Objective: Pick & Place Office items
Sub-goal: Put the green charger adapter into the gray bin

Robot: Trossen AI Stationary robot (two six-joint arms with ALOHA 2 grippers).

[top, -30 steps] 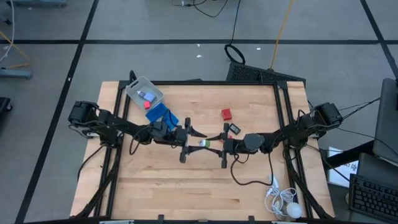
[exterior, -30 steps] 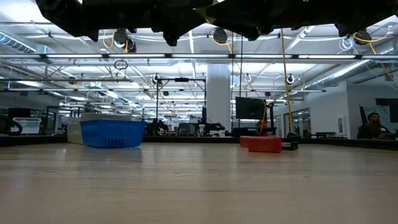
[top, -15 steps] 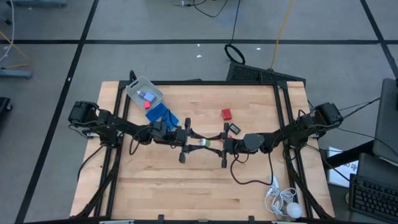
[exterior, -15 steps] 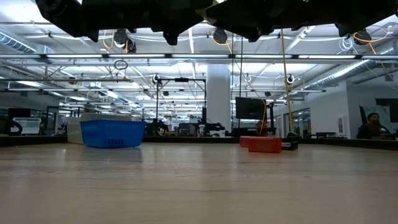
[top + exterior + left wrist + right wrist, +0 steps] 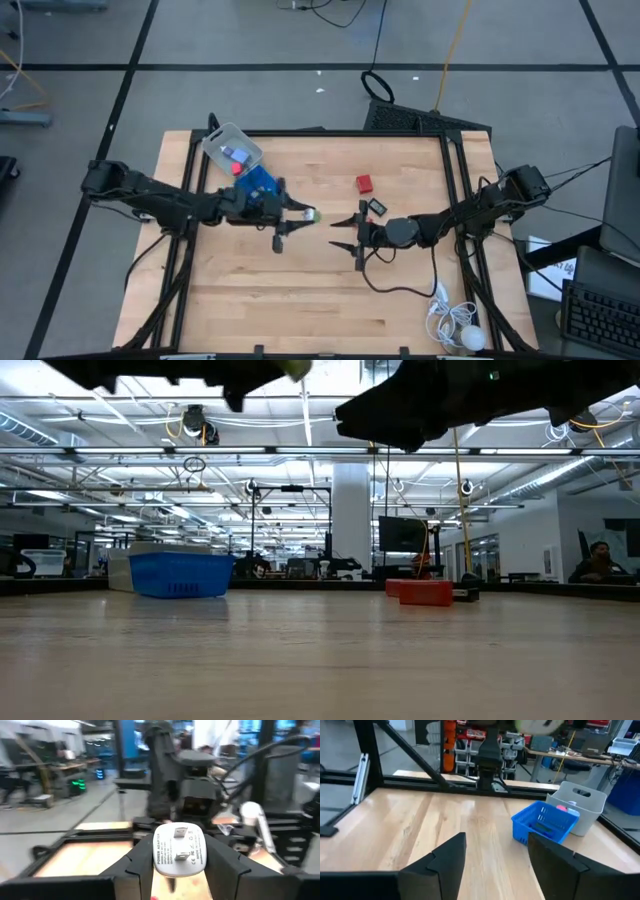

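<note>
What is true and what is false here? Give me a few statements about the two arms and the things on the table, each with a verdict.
1. The left tool grips a white plug adapter. True.
2. The right tool carries a red block. False: it is open and empty; the red block lies on the table.
3. The blue tray sits next to the clear box. True.
4. The two tools touch each other. False: bare table shows between them.
5. The clear box is empty. False: small pieces show inside it.
</note>
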